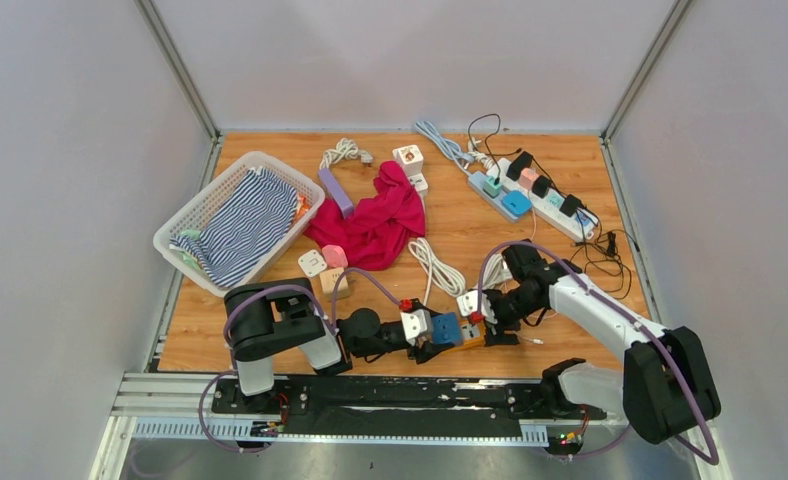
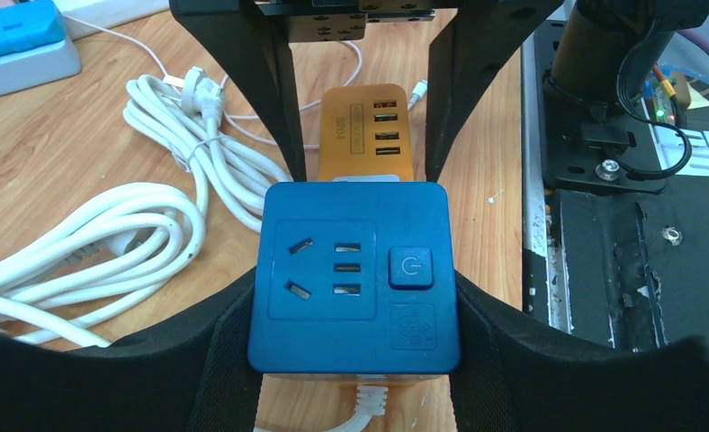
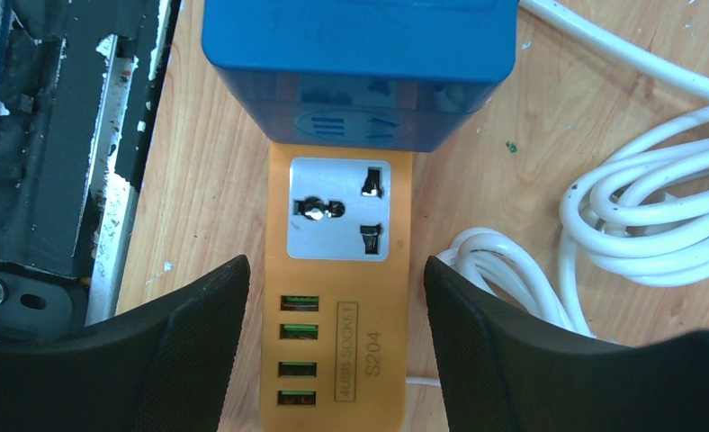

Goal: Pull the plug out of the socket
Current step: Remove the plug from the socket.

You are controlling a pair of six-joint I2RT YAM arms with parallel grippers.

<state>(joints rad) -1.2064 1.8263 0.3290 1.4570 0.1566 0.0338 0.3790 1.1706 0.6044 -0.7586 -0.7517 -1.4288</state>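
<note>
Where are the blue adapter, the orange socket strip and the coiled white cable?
blue adapter (image 2: 355, 274), left wrist view, middle of its top face.
orange socket strip (image 3: 342, 274), right wrist view, body below grey outlet.
coiled white cable (image 2: 198, 148), left wrist view, bundled middle.

Top external: fixed high above and behind the arm bases, looking down and forward over the whole table (image 1: 460, 225). Left wrist: very near, looking down on the blue plug (image 2: 355, 274). Right wrist: equally near, facing from the opposite side, over the orange socket (image 3: 342, 297). Shared by all three: plug and socket.
</note>
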